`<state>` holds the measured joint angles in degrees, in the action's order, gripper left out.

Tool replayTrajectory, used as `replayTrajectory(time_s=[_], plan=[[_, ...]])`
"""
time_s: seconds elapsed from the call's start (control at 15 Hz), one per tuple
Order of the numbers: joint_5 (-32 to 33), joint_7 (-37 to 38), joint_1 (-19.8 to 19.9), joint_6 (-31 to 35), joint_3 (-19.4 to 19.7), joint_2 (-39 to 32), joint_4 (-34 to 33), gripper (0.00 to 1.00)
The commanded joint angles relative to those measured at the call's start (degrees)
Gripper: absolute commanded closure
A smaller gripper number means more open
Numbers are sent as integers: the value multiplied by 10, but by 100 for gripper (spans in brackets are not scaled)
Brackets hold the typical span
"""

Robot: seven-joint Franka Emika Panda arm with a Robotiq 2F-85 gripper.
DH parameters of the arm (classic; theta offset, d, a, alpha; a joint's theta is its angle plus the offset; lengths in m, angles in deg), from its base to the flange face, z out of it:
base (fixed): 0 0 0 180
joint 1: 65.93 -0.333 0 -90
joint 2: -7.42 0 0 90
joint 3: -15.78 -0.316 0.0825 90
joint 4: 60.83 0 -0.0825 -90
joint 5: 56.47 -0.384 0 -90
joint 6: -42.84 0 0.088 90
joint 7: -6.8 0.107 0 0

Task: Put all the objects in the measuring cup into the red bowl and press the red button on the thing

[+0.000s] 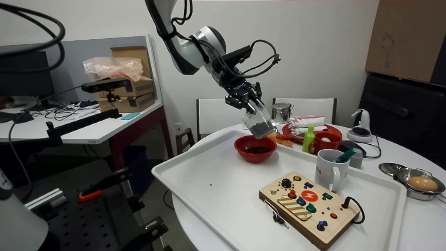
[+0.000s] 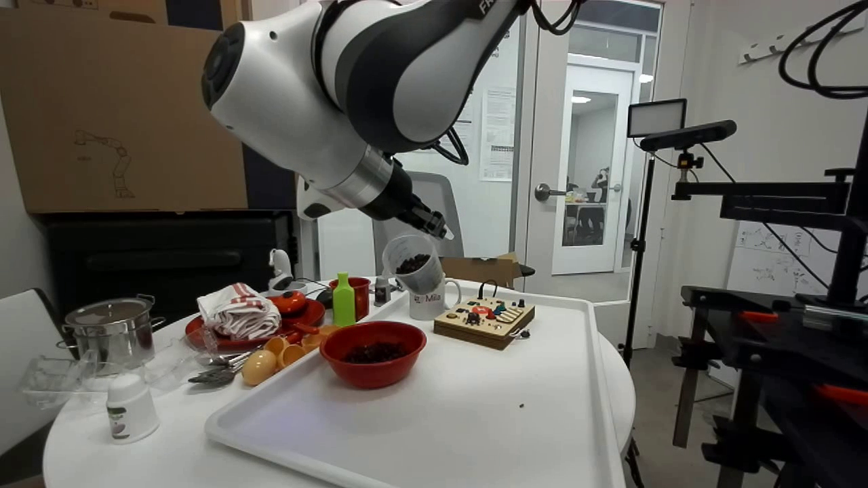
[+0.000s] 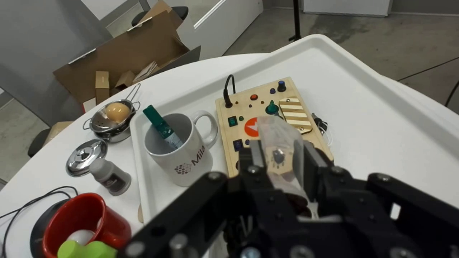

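Observation:
The translucent measuring cup [image 1: 251, 120] hangs tilted above the red bowl [image 1: 256, 158], with dark objects [image 2: 412, 263] inside it. My gripper [image 3: 278, 154] is shut on the cup's clear handle [image 3: 276, 134], which shows between the fingers in the wrist view. More dark pieces [image 1: 257, 150] lie in the bowl's bottom. One tiny dark piece [image 2: 521, 406] rests on the tray. The thing, a wooden board [image 1: 278, 184] with coloured knobs, lies flat on the tray; its red button [image 3: 254, 97] shows near the cable end. Most of the cup is hidden behind the jaws in the wrist view.
A white tray [image 1: 205, 164] carries bowl, board and a white mug [image 1: 325, 170] with a green marker. Beyond its edge stand a green bottle [image 2: 344, 301], a red mug [image 1: 332, 139], a red plate with a towel [image 2: 237, 308], a steel pot [image 2: 112, 332] and orange eggshell-like pieces.

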<state>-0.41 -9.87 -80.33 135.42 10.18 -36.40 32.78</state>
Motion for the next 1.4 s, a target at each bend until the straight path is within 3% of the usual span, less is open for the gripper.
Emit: replayTrajectory(time_s=[0.0,0.07,0.33,1.33], plan=[[4,2,6,-6,-9,-2,-4,72],[5,1,6,-25,-2,-4,0,93],[46,0,-4,-69,12,-12,-4,93],[190,-36,-62,-120,-13,-75,-67,93]])
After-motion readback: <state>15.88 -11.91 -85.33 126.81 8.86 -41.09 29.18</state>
